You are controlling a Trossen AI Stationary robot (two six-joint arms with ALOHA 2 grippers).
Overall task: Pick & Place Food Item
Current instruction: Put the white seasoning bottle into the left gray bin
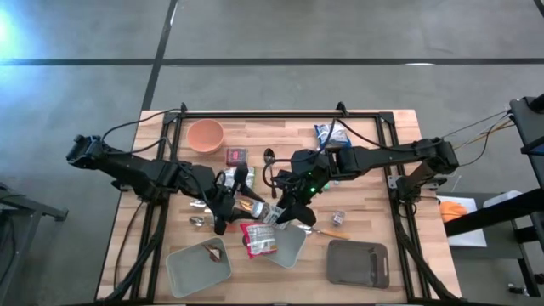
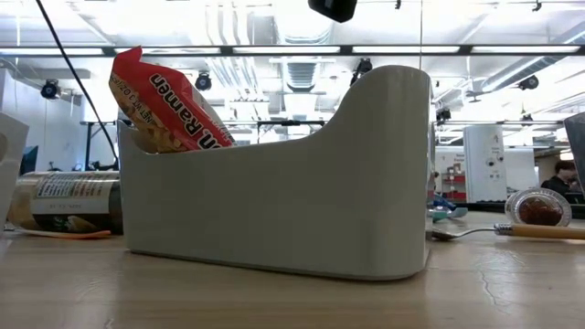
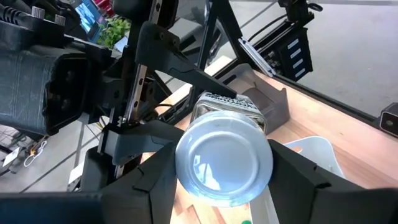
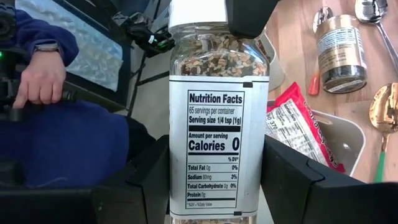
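High view, mid-frame over the wooden bench (image 1: 374,200): clear seasoning jar with white cap and nutrition label (image 1: 255,207) is pinched by both right tool (image 4: 217,180) and left tool (image 3: 221,180); I judge the left pinch should prove firm before the right one releases.

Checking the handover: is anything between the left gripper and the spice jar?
Nothing visible. The right gripper holds the spice jar, and the left gripper is right at its cap end, with no object between them.
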